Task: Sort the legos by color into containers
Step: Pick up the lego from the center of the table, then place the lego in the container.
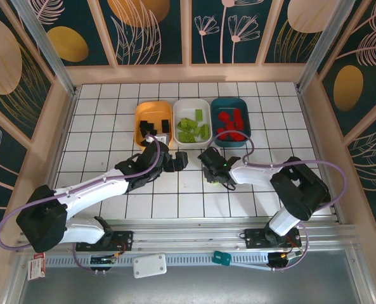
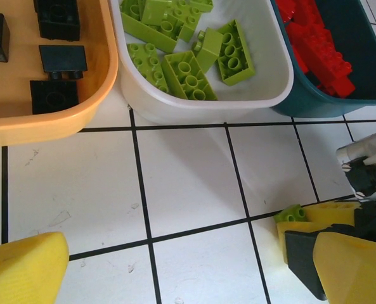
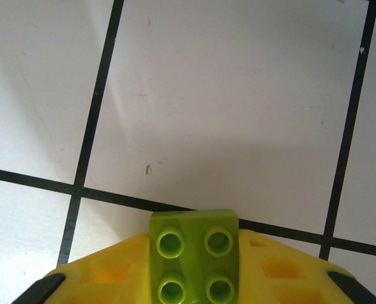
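Lime-green glossy plastic: one small square four-stud brick (image 3: 194,256) is pinched between the right arm's yellow padded fingers (image 3: 130,297), low over the white, black-gridded table (image 3: 226,95), so the pick-up step seems in hand. Next it likely needs carrying to the shallow round-cornered white plastic tray (image 2: 194,111) of green bricks (image 2: 188,73), between the orange tray (image 2: 48,123) and the teal tray (image 2: 327,107). Left arm's fingers (image 2: 23,269) are spread wide, holding nothing.

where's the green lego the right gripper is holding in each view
top external: hidden under the right gripper, just below the white tray
left wrist: green lego at lower right, pinched by yellow fingers
right wrist: green lego at bottom centre, studs facing the camera
shared landmark: the right gripper clamping it
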`<action>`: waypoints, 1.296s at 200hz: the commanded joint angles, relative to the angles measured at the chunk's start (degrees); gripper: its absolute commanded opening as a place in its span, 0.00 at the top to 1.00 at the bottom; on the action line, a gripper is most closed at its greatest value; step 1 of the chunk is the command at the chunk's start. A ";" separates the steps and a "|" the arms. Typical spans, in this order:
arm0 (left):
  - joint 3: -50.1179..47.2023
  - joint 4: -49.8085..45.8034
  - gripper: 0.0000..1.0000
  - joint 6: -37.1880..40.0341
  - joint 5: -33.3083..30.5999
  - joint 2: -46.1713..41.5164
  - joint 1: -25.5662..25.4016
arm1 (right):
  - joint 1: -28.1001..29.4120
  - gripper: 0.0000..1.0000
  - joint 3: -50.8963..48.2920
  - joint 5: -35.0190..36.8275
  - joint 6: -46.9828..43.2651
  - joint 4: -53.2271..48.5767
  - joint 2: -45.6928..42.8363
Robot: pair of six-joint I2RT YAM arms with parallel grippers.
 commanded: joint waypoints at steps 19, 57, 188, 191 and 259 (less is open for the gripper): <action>-1.31 -1.80 0.01 -1.11 -2.36 -0.82 0.23 | -0.36 0.81 -2.85 -1.91 -2.15 6.61 -8.37; -3.42 -2.95 0.01 -2.27 -5.12 -4.48 0.23 | -2.77 0.82 -1.72 -4.55 -3.85 13.61 -16.49; -8.11 -7.38 0.01 -5.74 -7.83 -13.19 0.24 | -12.14 0.37 32.53 -4.28 -6.88 15.91 15.80; -7.97 -7.50 0.02 -5.75 -8.07 -13.23 0.26 | -12.21 0.36 32.86 -4.17 -6.81 15.84 15.62; -5.23 -7.78 0.01 -3.63 -20.60 -16.97 0.28 | -9.88 0.24 10.87 2.29 -7.11 28.40 -9.41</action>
